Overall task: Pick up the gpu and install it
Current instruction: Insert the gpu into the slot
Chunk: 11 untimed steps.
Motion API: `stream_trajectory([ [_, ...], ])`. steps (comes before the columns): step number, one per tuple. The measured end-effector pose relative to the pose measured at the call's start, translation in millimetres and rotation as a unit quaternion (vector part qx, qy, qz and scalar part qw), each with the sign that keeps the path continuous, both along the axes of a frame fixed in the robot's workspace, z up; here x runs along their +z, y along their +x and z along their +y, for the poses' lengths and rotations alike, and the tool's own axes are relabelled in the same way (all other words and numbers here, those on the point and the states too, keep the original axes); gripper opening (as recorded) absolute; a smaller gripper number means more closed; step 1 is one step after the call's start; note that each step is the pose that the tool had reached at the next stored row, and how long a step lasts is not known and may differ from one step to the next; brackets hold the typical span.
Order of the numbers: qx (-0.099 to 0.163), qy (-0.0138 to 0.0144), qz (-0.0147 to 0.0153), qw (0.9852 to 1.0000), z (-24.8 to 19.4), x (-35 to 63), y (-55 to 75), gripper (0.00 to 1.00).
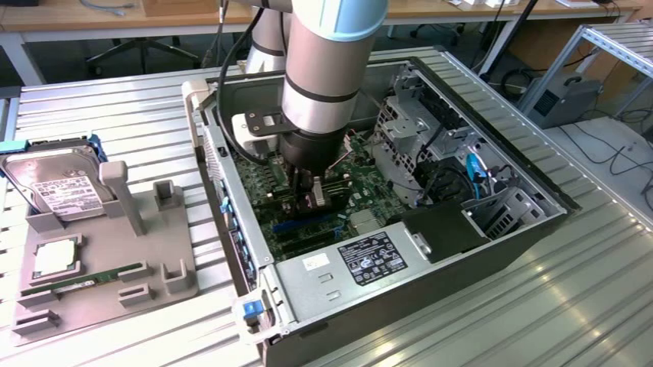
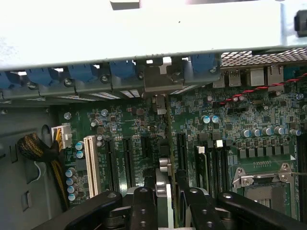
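My gripper (image 1: 309, 200) reaches down into the open computer case (image 1: 531, 229), just above the motherboard (image 1: 352, 172). It is shut on the gpu (image 1: 323, 193), a green card with a dark cooler block that stands on edge between the fingers. In the wrist view the gripper (image 2: 165, 176) clamps the gpu (image 2: 163, 188) edge-on. The card runs in line with the black expansion slots (image 2: 181, 148), and its silver end bracket (image 2: 160, 103) points at the case's rear wall. Whether the card's edge sits in a slot is hidden.
A grey parts holder (image 1: 112, 260) at the exterior view's left carries a hard drive (image 1: 61, 187), a processor (image 1: 53, 260) and a RAM stick (image 1: 97, 277). Inside the case are the power supply (image 1: 357, 264), drive cage (image 1: 408, 130), cable bundle (image 2: 41, 148), white slot (image 2: 91, 163) and processor socket (image 2: 261, 182).
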<state>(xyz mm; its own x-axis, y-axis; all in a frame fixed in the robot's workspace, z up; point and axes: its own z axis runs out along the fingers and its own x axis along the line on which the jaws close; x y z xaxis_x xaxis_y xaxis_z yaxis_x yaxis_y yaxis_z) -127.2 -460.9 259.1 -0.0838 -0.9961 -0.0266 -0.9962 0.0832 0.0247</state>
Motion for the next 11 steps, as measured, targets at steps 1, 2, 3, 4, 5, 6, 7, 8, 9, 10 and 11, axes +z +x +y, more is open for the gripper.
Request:
stream_trajectory([
  [1, 0.0, -0.0002, 0.0, 1.0, 0.0, 0.0, 0.0, 0.28],
  [2, 0.0, -0.0005, -0.0001, 1.0, 0.0, 0.1, 0.1, 0.28],
  [3, 0.0, -0.0006, -0.0004, 1.0, 0.0, 0.6, 0.1, 0.28],
  [4, 0.0, -0.0007, -0.0007, 1.0, 0.0, 1.1, 0.0, 0.28],
  [5, 0.0, -0.0009, -0.001, 1.0, 0.0, 1.9, -0.1, 0.28],
  [6, 0.0, -0.001, -0.0012, 1.0, 0.0, 3.0, -0.2, 0.28],
  [7, 0.0, -0.0011, -0.0014, 1.0, 0.0, 3.8, -0.2, 0.28],
  [8, 0.0, -0.001, -0.0018, 1.0, 0.0, 3.9, -0.5, 0.28],
  [9, 0.0, -0.001, -0.0018, 1.0, 0.1, 3.9, -0.6, 0.28],
  [10, 0.0, -0.0011, -0.0018, 1.0, 0.0, 3.9, -0.7, 0.28],
  [11, 0.0, -0.0012, -0.0017, 1.0, 0.0, 4.1, -0.7, 0.28],
])
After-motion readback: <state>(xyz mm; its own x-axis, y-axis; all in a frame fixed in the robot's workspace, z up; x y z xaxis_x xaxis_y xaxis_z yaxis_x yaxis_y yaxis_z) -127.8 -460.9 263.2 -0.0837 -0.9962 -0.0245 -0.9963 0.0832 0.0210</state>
